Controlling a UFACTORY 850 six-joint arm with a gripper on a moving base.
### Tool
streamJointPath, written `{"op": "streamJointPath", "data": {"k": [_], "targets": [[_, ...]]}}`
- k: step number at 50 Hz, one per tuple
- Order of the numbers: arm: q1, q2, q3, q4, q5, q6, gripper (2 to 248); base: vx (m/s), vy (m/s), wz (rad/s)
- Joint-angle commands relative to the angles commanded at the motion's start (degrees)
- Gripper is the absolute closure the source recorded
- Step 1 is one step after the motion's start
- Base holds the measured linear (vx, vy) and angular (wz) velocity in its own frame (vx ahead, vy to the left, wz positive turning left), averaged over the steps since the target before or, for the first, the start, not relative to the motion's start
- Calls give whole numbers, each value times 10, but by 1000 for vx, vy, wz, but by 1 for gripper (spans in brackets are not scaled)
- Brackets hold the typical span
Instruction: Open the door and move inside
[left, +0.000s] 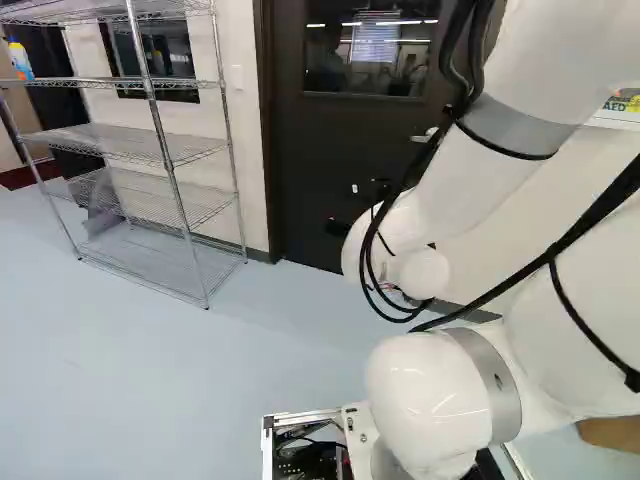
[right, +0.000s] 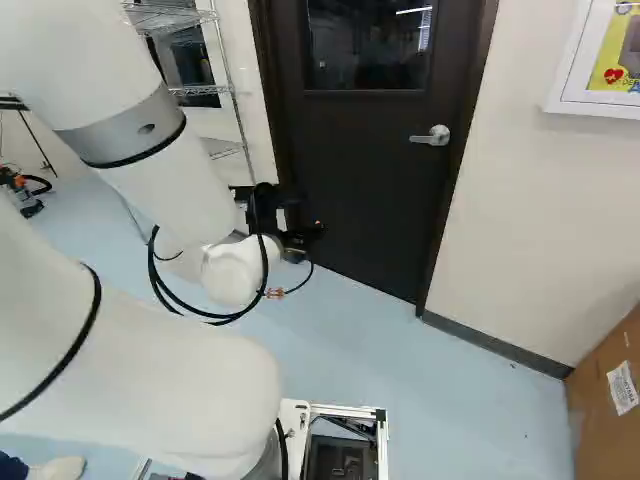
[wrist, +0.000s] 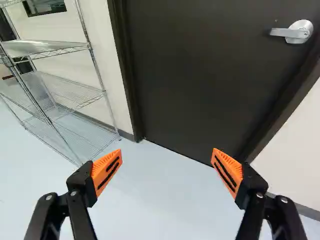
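So the door (right: 370, 190) is dead ahead, looks shut in its frame (right: 464, 150), with a wire rack (wrist: 70, 95) off on the other side from the handle (wrist: 295, 33). Pincer (wrist: 167, 162) is wide open, holding nothing, and well apart from the handle.

My guess on feel: the handle's a stiff metal lever, a bit slick, springy when you push it down, nothing you'd break easily. The door itself is probably heavy and rigid, but should swing ok once unlatched. I'd grab the lever out toward its free end for leverage, one side of the pincer above and one below, not on the round base.

Direction-wise, the lever's long axis runs roughly level, along the door's face, free end pointing away from the near frame edge and back toward the rack side. The door's own long axis is upright.
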Motion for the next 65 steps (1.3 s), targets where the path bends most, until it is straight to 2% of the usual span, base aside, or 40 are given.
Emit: {"op": "streamJointPath", "data": {"k": [8,39,65], "targets": [[0,0,0,0,0,0,3,214,82,-103],[0,0,0,0,0,0,3,228,43,-307],[0,0,0,0,0,0,3,200,-20,-317]]}}
